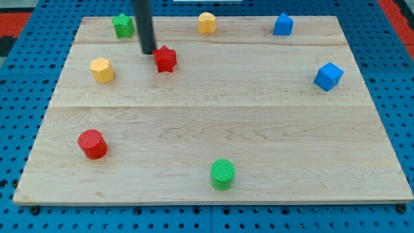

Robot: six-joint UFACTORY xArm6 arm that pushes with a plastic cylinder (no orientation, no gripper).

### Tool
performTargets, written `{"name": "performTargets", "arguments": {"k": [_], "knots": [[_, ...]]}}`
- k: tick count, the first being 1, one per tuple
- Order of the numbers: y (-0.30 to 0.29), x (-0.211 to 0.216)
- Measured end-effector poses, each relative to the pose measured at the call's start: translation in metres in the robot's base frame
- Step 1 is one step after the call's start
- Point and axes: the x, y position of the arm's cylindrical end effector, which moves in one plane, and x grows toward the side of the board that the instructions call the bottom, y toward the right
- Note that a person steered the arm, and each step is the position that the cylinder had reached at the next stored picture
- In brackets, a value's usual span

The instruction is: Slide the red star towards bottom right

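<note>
The red star [165, 59] lies on the wooden board [213, 123] in its upper left part. My tip [149, 51] is just to the star's upper left, very close to it or touching its edge. The dark rod rises from the tip out of the view's top.
A green star [123, 25] sits at the top left, a yellow hexagon [102, 69] left of the red star, a yellow heart [206, 22] at top middle. Two blue blocks [283, 24] [328, 76] sit right. A red cylinder [92, 144] and a green cylinder [222, 174] sit low.
</note>
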Motion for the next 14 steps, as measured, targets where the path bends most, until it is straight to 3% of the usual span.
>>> {"name": "performTargets", "arguments": {"k": [1,2,3,4,5,6,7,8,10,11,12,13,14], "knots": [[0.106,0.048],[0.092,0.062],[0.025,0.045],[0.097,-0.013],[0.181,0.007],[0.261,0.089],[0.272,0.031],[0.225,0.007],[0.144,0.044],[0.215,0.079],[0.194,0.038],[0.237,0.02],[0.229,0.1]]}}
